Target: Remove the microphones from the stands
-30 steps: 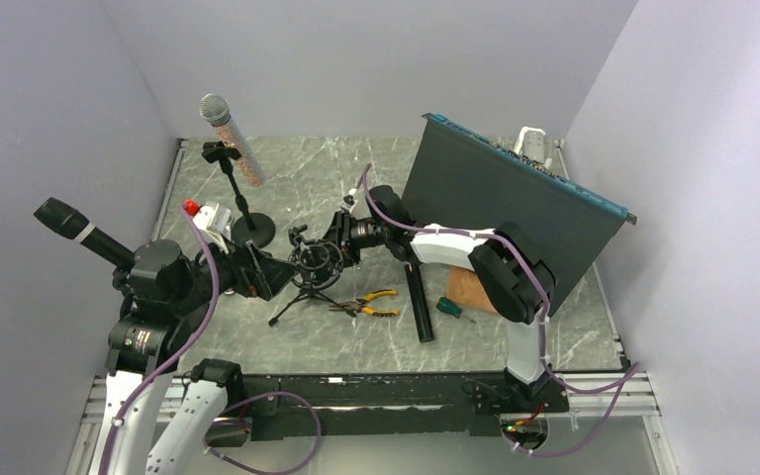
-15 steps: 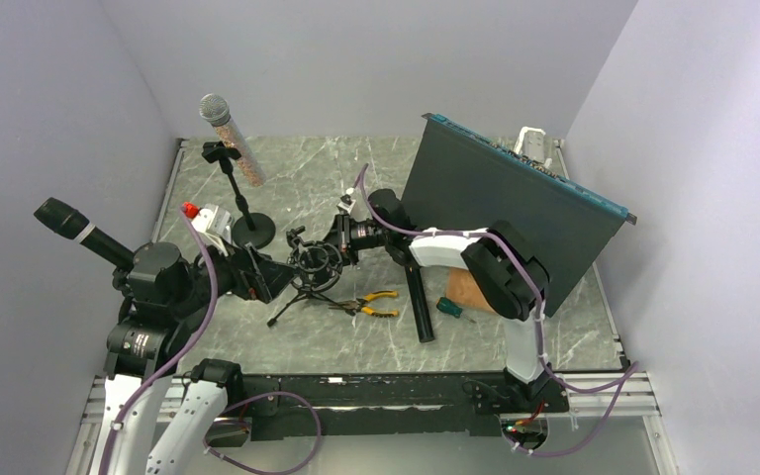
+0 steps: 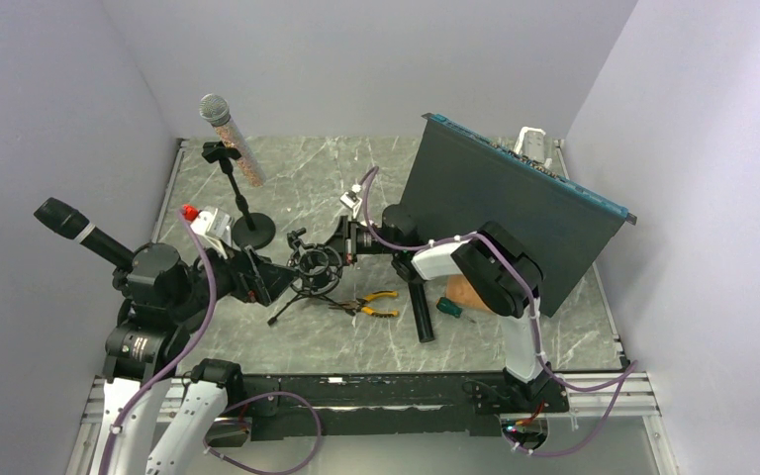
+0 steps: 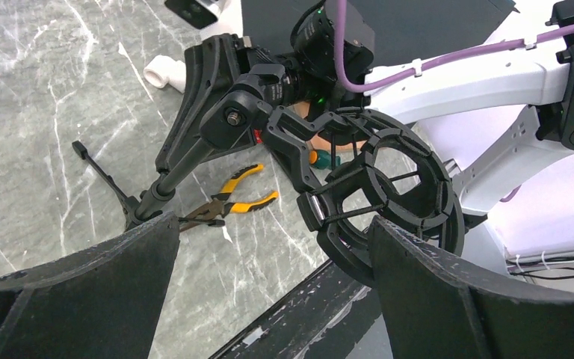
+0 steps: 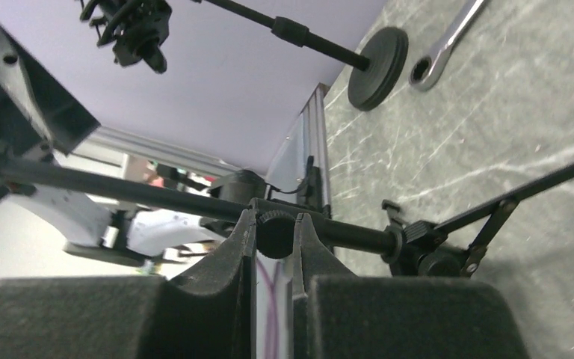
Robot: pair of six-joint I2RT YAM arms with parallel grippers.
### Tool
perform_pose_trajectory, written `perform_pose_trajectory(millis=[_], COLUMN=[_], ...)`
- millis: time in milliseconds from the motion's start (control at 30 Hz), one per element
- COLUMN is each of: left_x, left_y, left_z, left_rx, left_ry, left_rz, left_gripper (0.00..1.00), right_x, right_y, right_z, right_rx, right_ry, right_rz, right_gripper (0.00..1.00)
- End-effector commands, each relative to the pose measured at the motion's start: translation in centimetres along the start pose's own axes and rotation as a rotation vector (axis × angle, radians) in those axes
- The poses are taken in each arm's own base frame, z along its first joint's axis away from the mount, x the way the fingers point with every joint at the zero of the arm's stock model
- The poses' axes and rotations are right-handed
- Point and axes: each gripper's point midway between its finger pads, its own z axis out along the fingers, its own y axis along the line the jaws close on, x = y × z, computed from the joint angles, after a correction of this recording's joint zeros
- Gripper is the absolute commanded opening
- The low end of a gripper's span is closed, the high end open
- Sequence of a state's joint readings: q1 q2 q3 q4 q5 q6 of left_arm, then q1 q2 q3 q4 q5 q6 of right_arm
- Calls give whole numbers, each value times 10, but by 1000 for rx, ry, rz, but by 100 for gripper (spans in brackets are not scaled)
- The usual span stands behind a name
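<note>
A black tripod stand point(image 3: 297, 297) stands mid-table, topped by a ring-shaped shock mount point(image 3: 315, 265); the mount's ring point(image 4: 400, 191) holds nothing. My right gripper point(image 3: 344, 242) is shut on a small knurled knob point(image 5: 275, 232) on the stand's pole point(image 5: 119, 191). My left gripper point(image 4: 273, 224) is wide open just left of the mount, one finger point(image 4: 448, 292) beside the ring, gripping nothing. A microphone point(image 3: 230, 137) with a silver mesh head sits clipped in a round-base stand point(image 3: 251, 230) at the back left. A black microphone point(image 3: 71, 228) juts up at the far left.
Yellow-handled pliers point(image 3: 371, 302), a black cylinder point(image 3: 419, 309) and a green screwdriver point(image 3: 450, 307) lie right of the tripod. A large dark panel point(image 3: 505, 213) leans at the right. A wrench point(image 5: 448, 37) lies by the round base point(image 5: 377, 67). Walls close in on both sides.
My right gripper's jaws have closed on the knob, and the right arm's elbow has shifted left. The left arm and the stand stay put.
</note>
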State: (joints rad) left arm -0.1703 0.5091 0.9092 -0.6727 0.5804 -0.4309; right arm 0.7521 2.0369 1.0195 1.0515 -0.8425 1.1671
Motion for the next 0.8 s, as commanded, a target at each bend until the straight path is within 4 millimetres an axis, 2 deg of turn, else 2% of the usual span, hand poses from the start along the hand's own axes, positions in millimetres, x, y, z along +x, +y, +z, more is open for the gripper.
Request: perform_pose_trajectory(millis=[0, 167, 367, 533, 667, 767], left_x=[14, 11, 2, -19, -44, -57], left_y=[14, 13, 8, -15, -28, -27], left_z=[-1, -8, -11, -15, -25, -26], left_rx=[-61, -82, -79, -9, -23, -55], left_ry=[38, 27, -3, -52, -95, -128], left_rz=[-4, 11, 11, 2, 6, -39], left_gripper=[98, 98, 100, 100, 100, 99], right_x=[-1, -4, -11, -11, -22, -30], right_y=[1, -7, -21, -25, -13, -12], right_z=[2, 4, 0, -4, -16, -26], right_rx=[-96, -78, -51, -8, 56, 171], right_ry=[-26, -30, -36, -34, -96, -115], right_rz=[-357, -456, -482, -492, -454, -402], right_gripper=[0, 0, 0, 1, 21, 33])
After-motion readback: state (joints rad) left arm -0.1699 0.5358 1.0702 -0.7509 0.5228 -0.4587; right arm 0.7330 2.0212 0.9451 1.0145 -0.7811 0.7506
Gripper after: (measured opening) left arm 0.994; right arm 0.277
